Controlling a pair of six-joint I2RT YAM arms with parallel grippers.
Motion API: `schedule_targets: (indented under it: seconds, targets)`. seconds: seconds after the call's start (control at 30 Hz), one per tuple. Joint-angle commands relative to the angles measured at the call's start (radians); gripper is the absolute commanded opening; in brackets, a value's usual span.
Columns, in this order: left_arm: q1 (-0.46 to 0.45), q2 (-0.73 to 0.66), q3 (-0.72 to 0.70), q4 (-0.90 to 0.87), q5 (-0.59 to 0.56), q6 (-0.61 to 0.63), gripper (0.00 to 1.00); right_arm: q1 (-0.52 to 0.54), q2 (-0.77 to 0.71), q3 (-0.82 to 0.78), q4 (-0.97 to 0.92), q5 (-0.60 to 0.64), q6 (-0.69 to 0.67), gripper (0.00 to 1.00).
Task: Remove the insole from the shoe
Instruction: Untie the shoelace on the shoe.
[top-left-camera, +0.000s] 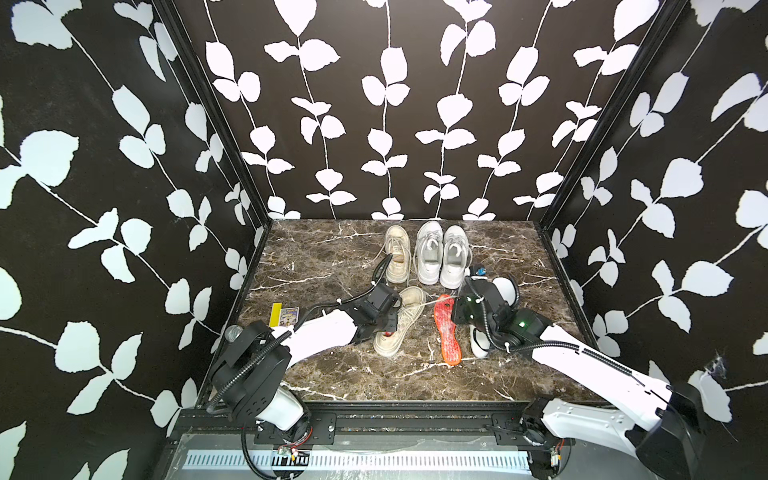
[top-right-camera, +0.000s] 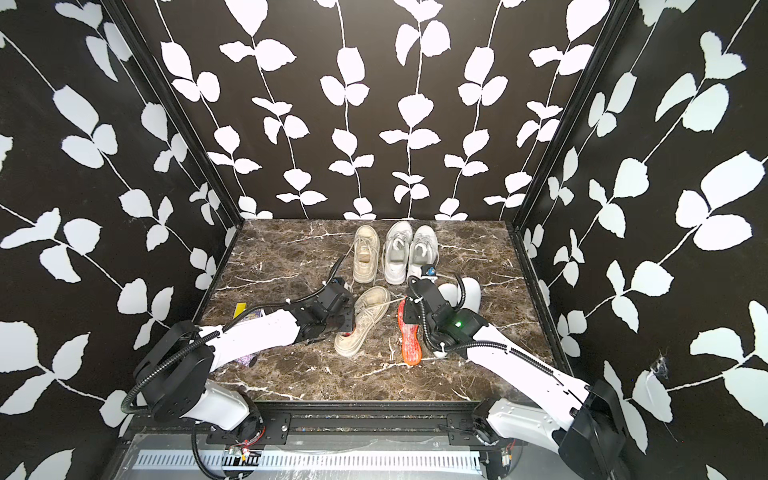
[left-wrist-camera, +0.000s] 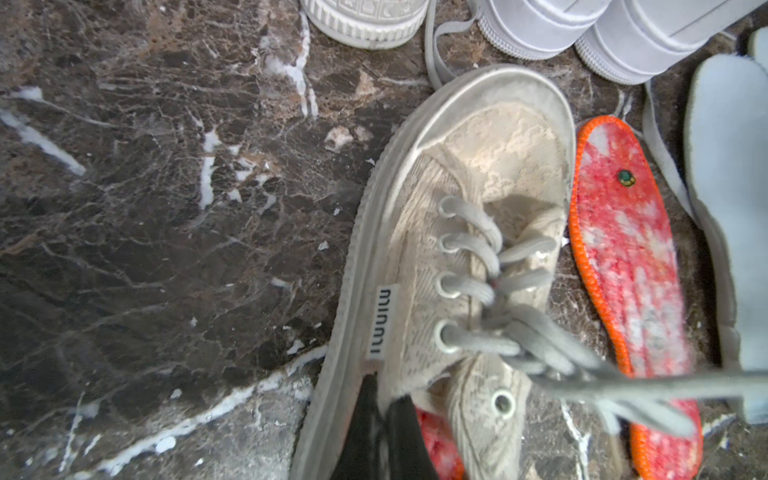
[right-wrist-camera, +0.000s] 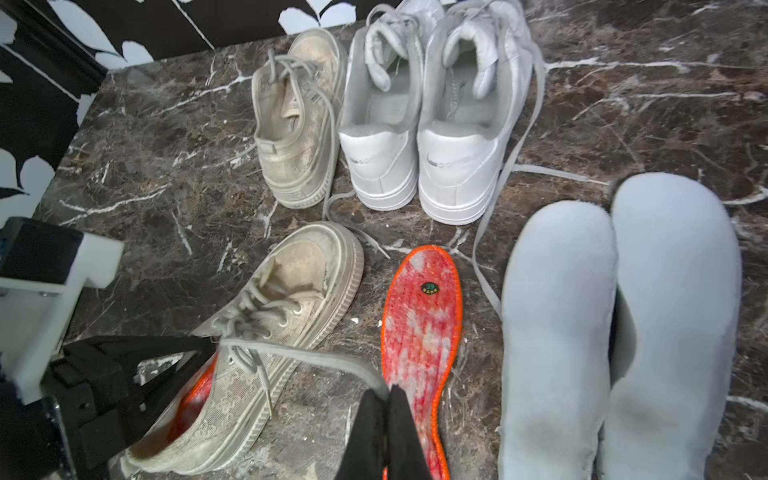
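Right wrist: fingers (right-wrist-camera: 370, 432) pinch shoelace (right-wrist-camera: 316, 358); loose red insole (right-wrist-camera: 419, 332) beside beige shoe (right-wrist-camera: 291, 299).

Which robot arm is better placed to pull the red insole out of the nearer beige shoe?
Left. The left end effector sits at the heel opening of the shoe, right beside the red insole inside. The right end effector is pinching the shoelace, outside the shoe.

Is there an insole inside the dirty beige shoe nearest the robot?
In: a red, orange-edged insole shows inside the heel opening of the beige lace-up shoe.
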Motion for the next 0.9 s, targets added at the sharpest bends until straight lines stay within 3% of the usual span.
schedule_targets:
  seconds: [0.0, 0.3, 0.37, 0.5, 0.6, 0.67, 0.87]
  targets:
    - [0.011, -0.013, -0.002, 0.014, 0.0, -0.01, 0.0, -0.001, 0.053, 0.032, 0.055, -0.058, -0.012, 0.0]
    - [0.011, -0.089, -0.056, 0.001, 0.036, -0.011, 0.0, 0.002, 0.295, 0.182, 0.071, -0.186, -0.051, 0.0]
    - [0.01, -0.117, -0.077, -0.004, 0.033, -0.015, 0.0, 0.005, 0.338, 0.203, 0.079, -0.211, -0.059, 0.11]
    - [0.011, -0.149, -0.111, 0.002, 0.035, -0.024, 0.0, 0.028, 0.392, 0.247, 0.032, -0.203, -0.089, 0.45]
    - [0.012, -0.148, -0.115, 0.014, 0.047, -0.025, 0.0, 0.06, 0.388, 0.247, 0.009, -0.161, -0.114, 0.58]
    - [0.01, -0.144, -0.114, 0.03, 0.056, -0.023, 0.0, 0.076, 0.379, 0.236, 0.007, -0.157, -0.129, 0.6]
    - [0.01, -0.134, -0.098, 0.042, 0.072, -0.014, 0.0, 0.105, 0.399, 0.18, 0.089, -0.298, -0.151, 0.45]
